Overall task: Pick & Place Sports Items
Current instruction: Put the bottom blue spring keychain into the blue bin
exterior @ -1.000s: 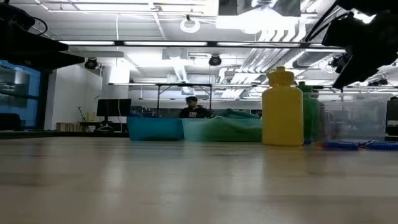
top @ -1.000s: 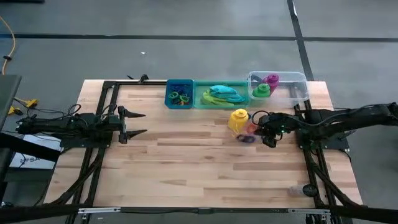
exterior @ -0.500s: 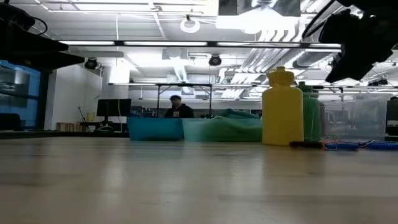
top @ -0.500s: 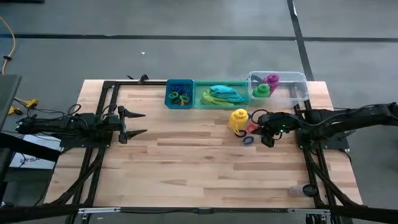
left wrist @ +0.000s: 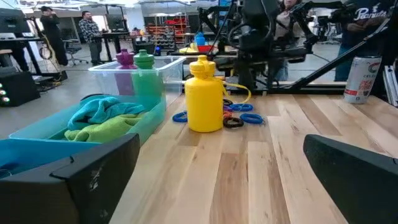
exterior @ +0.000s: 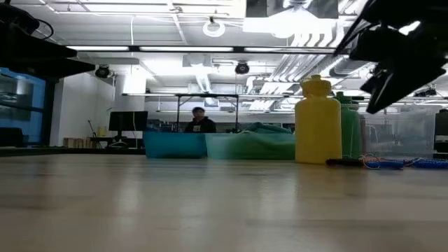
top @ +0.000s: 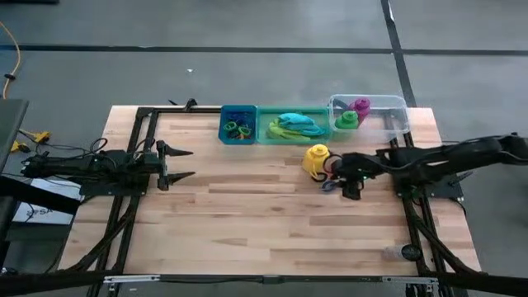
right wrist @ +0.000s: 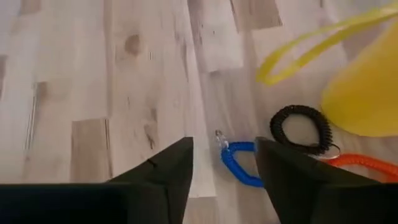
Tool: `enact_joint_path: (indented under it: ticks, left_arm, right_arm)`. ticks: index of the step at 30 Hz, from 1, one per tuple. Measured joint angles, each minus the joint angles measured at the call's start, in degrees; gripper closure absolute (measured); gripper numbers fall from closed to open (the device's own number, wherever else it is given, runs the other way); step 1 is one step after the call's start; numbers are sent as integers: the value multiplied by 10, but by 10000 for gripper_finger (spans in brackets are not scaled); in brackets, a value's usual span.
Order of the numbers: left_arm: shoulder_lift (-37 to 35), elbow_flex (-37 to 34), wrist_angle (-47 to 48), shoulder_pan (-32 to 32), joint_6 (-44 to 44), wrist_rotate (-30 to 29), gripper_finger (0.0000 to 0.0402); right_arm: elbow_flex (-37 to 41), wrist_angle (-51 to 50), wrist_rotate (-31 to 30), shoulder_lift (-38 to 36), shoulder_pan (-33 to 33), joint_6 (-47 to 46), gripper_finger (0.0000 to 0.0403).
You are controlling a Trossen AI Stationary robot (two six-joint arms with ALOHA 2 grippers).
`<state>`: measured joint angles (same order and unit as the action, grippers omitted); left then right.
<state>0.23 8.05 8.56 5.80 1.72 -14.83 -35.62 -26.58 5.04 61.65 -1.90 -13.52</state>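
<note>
A yellow bottle (top: pixel 316 158) stands upright on the wood table, with a yellow loop strap (right wrist: pixel 311 53). Beside its base lie loose rings: a blue one (right wrist: pixel 239 165), a black one (right wrist: pixel 303 129) and an orange one (right wrist: pixel 360 163). My right gripper (top: pixel 340 175) hovers open just right of the bottle, slanting down, its fingertips (right wrist: pixel 165 180) above the blue ring and clear of the table (exterior: pixel 374 105). Purple and green bottles stand in the clear bin (top: pixel 388 111). Teal and lime cloths lie in the green bin (top: pixel 293 126). My left gripper (top: pixel 180 163) waits open at the table's left.
A blue bin (top: pixel 238 124) with more rings stands left of the green bin along the far edge. A drink can (left wrist: pixel 359 78) stands near the table's right front. Black frame rails (top: pixel 136 140) run along both sides. A person stands in the room behind (exterior: pixel 199 122).
My right gripper has moved toward the table's left, closer to the yellow bottle, and has tipped further downward. The rings beside the bottle have shifted; a black ring and an orange one now lie flat by its base.
</note>
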Motion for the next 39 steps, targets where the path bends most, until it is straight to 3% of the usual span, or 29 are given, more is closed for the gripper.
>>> enact_joint_path:
  ticks: [29,33,39]
  left_arm:
    - [0,0,0,0,0,0,34]
    - [0,0,0,0,0,0,34]
    - [0,0,0,0,0,0,34]
  right_arm:
    - [0,30,9,220,8,117,265]
    - [-2,33,9,242,8,133,294]
    - [-3,32,0,252,-1,136,391]
